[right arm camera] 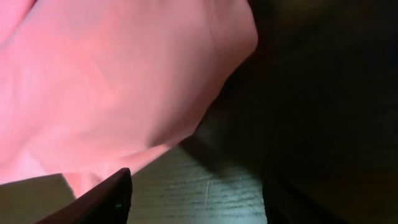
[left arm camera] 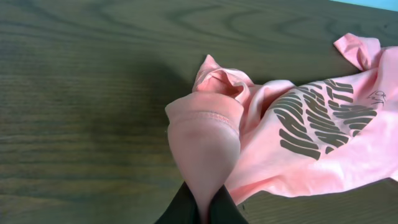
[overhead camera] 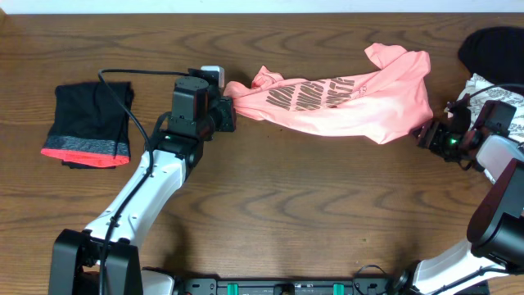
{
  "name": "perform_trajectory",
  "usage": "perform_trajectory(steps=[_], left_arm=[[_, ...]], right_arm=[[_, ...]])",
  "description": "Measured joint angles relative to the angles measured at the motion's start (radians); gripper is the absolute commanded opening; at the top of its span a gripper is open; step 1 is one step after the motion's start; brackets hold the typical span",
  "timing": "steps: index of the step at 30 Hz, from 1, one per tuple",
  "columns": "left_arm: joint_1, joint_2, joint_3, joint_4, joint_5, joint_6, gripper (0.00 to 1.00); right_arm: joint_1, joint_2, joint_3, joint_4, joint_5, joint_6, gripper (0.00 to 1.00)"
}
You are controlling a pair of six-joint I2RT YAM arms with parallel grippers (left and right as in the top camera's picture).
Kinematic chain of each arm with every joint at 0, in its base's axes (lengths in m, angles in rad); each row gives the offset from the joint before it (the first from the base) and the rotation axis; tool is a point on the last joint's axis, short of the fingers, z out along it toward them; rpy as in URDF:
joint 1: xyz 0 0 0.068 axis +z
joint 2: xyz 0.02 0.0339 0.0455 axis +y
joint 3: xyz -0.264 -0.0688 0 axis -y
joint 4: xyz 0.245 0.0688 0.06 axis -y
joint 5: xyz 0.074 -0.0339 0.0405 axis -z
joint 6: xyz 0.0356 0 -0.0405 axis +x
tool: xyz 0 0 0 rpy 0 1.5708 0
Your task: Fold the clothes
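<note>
Thin salmon-pink garment (overhead camera: 344, 98) lies stretched across mid counter (overhead camera: 286, 197), print up, both ends bunched. Its left hem is clenched in left fingers (overhead camera: 231, 105). At lower right corner, right fingers (overhead camera: 427, 131) touch cloth; whether grasping, cannot tell. Fabric looks light, limp, slippery, so likely to slide and wrinkle. Best hold: hem corners, seams. Black red-banded garment (overhead camera: 88, 123) sits folded far left.

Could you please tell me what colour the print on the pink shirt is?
Dark grey striped lettering on the pink shirt, clearest in the left wrist view.
</note>
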Motion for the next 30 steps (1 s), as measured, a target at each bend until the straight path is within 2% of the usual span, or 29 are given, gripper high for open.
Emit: perform_trajectory(steps=[11, 15, 16, 18, 19, 20, 21, 30], left_arm=[[0.000, 0.000, 0.000, 0.000, 0.000, 0.000, 0.06], [0.000, 0.000, 0.000, 0.000, 0.000, 0.000, 0.06], [0.000, 0.000, 0.000, 0.000, 0.000, 0.000, 0.06], [0.000, 0.000, 0.000, 0.000, 0.000, 0.000, 0.06], [0.000, 0.000, 0.000, 0.000, 0.000, 0.000, 0.06], [0.000, 0.000, 0.000, 0.000, 0.000, 0.000, 0.06], [0.000, 0.000, 0.000, 0.000, 0.000, 0.000, 0.06], [0.000, 0.000, 0.000, 0.009, -0.037, 0.002, 0.06]], right_arm=[[0.032, 0.000, -0.064, 0.192, -0.008, 0.057, 0.66], [0.058, 0.000, -0.076, 0.228, -0.005, 0.078, 0.64], [0.068, 0.003, -0.077, 0.238, -0.006, 0.086, 0.61], [0.082, 0.015, -0.077, 0.261, -0.006, 0.101, 0.48], [0.088, 0.020, -0.077, 0.269, -0.007, 0.105, 0.33], [0.093, 0.027, -0.077, 0.276, -0.010, 0.118, 0.13], [0.097, 0.033, -0.076, 0.276, -0.003, 0.128, 0.01], [0.092, 0.034, -0.075, 0.230, 0.000, 0.206, 0.01]])
